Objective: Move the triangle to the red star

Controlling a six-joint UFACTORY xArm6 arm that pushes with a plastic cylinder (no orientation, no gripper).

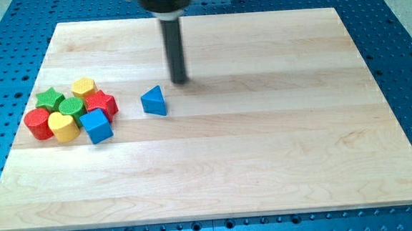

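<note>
The blue triangle [154, 101] lies alone on the wooden board, a short way to the right of the block cluster. The red star [102, 103] sits at the right side of that cluster, about a block's width left of the triangle. My tip [180, 81] is above and to the right of the triangle, apart from it.
The cluster at the view's left holds a green star [49, 97], a yellow block [84, 86], a green block [71, 106], a red cylinder [38, 123], a yellow heart [63, 127] and a blue cube [97, 126]. The board's left edge [27, 112] is close by.
</note>
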